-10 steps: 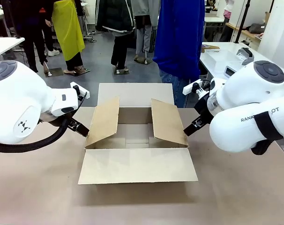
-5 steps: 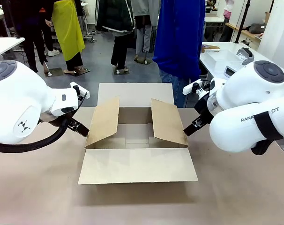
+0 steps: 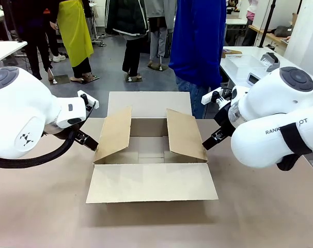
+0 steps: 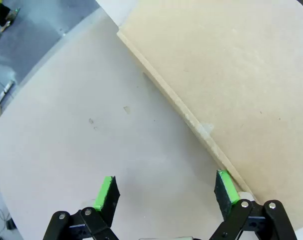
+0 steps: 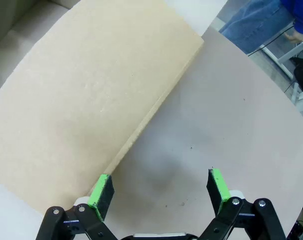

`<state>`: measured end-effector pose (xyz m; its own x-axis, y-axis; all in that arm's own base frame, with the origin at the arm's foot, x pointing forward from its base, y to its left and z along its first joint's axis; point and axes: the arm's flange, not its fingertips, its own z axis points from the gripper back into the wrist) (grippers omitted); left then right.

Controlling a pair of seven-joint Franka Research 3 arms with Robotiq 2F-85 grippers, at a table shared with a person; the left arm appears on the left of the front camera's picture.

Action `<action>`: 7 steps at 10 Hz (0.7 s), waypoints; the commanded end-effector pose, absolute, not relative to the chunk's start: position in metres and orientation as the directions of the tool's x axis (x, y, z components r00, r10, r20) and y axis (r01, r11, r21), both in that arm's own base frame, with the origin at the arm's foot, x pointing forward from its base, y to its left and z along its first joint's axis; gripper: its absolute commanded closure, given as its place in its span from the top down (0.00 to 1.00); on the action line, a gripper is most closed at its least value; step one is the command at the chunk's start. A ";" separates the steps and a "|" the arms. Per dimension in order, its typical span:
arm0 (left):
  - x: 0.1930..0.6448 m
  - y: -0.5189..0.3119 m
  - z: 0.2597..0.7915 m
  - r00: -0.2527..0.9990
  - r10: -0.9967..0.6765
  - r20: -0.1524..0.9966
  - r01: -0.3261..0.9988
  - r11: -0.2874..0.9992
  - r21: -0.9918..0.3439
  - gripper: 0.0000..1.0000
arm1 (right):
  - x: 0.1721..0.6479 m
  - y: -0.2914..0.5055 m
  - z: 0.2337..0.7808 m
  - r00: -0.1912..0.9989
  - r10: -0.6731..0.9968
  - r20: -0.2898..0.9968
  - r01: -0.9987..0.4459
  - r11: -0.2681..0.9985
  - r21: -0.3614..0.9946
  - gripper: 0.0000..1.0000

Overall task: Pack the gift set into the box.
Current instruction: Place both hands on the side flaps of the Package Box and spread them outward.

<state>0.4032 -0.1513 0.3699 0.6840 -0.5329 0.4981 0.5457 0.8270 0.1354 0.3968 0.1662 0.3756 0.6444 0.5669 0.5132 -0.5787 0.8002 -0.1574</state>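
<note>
The box is flanked by the left gripper and the right gripper. Both are spread wide and empty, just beside its side flaps.

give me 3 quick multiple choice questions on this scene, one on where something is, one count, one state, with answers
1. Where does the box stand?
A. on the table, near its middle
B. on the floor
C. on a chair

2. How many top flaps does the box show?
A. two
B. four
C. six

3. What state is the left pincer in?
A. shut on a flap
B. open, beside the left flap
C. shut on nothing

Answers:
1 A: the front view shows it resting mid-table.
2 B: one flap lies flat toward the camera, one lies flat at the far side, and one slants at each side.
3 B: the left wrist view shows the green pads wide apart with bare table between them, next to the cardboard edge.
</note>
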 end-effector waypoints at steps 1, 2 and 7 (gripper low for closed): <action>0.403 -0.152 0.370 0.683 -0.533 0.498 0.546 0.827 0.136 1.00 | 0.397 0.166 0.376 0.645 0.567 0.513 -0.579 0.800 -0.157 1.00; 0.403 -0.151 0.370 0.684 -0.533 0.498 0.546 0.827 0.135 1.00 | 0.397 0.166 0.376 0.644 0.567 0.513 -0.579 0.800 -0.157 1.00; 0.339 -0.103 0.444 0.708 -0.366 0.604 0.470 0.883 -0.017 1.00 | 0.377 0.108 0.452 0.731 0.349 0.587 -0.406 0.913 -0.038 1.00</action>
<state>0.3924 -0.1268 0.4349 0.7159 -0.4227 0.5557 0.4670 0.8816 0.0691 0.3973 0.1174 0.4293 0.7143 0.4291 0.5529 -0.4429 0.8888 -0.1176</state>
